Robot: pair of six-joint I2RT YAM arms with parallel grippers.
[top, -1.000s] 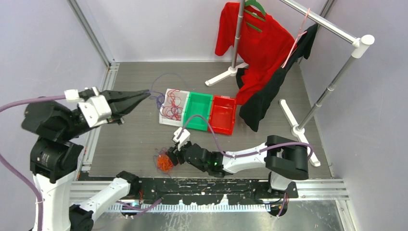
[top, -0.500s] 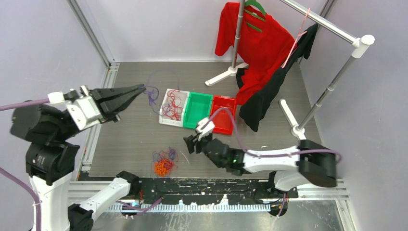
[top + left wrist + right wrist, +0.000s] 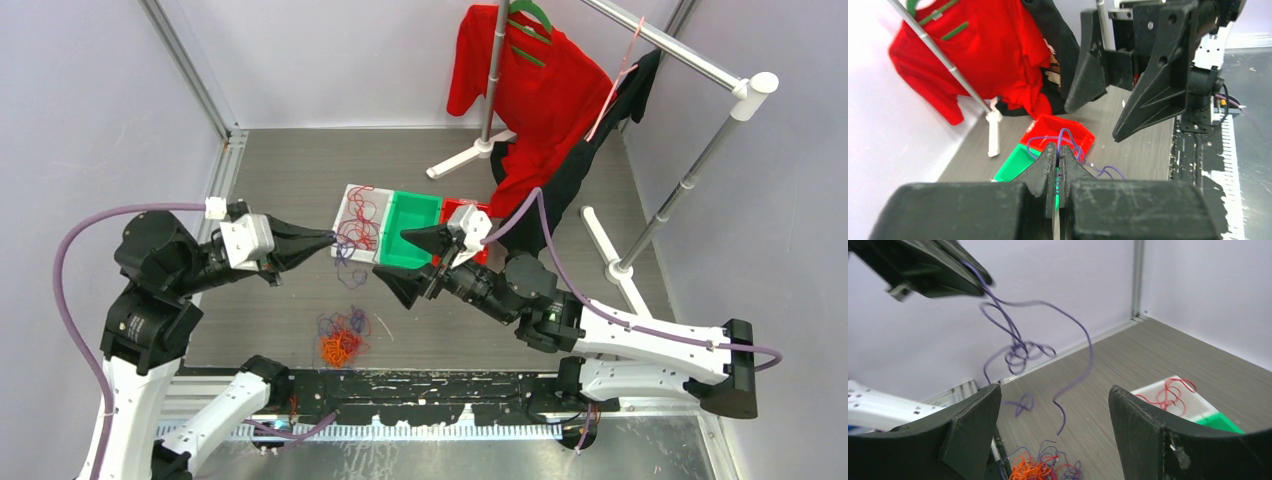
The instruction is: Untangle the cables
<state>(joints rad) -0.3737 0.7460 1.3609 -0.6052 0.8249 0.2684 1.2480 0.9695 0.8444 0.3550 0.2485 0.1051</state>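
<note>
Pinches a purple cable [image 3: 1018, 347] between the tight-closed jaws of the left gripper [image 3: 328, 239], centre-left. Dangles it before the right gripper [image 3: 392, 255] at centre frame, spread wide and holding nothing. Lower centre, on the floor: the tangle [image 3: 342, 340]. Above, in the white bin [image 3: 352, 190]: red loops [image 3: 362, 222].

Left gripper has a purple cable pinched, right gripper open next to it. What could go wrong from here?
1. The purple cable hangs from the left gripper in knotted loops. The open right gripper could close on several strands and tighten the knot.
2. It dangles beside the white bin of red cables and might snag them.
</note>
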